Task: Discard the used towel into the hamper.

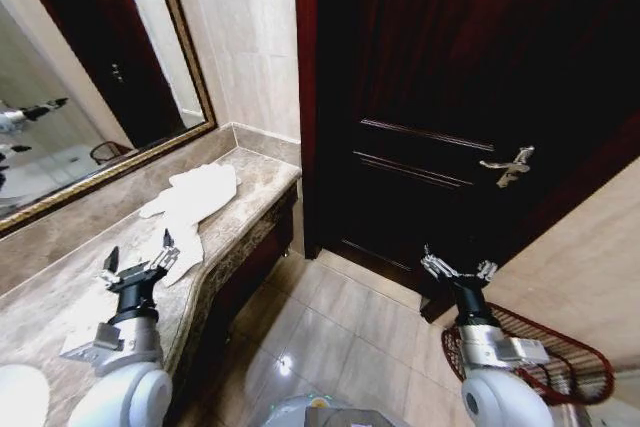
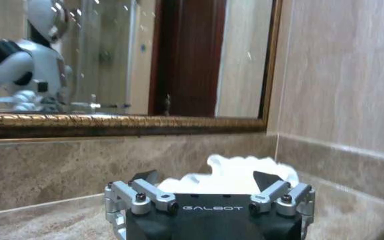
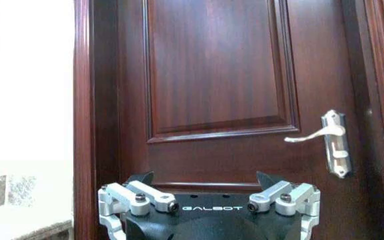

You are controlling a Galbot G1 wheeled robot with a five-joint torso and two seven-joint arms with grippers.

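Jaws on your left gripper (image 1: 140, 252) stand spread and empty, just short of the towel (image 1: 193, 199) on the counter (image 1: 60, 297). Beyond the towel's far end rises the door (image 1: 450, 77). Your right gripper (image 1: 458, 269), also spread, hangs over the floor, the hamper (image 1: 560, 357) beside it, well apart from the towel. Pinch only a loose fold and it may slip free or trail short of the rim.

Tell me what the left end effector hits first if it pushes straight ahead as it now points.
Probably the white towel on the countertop; the open left end effector points straight at it. Depth is unclear.
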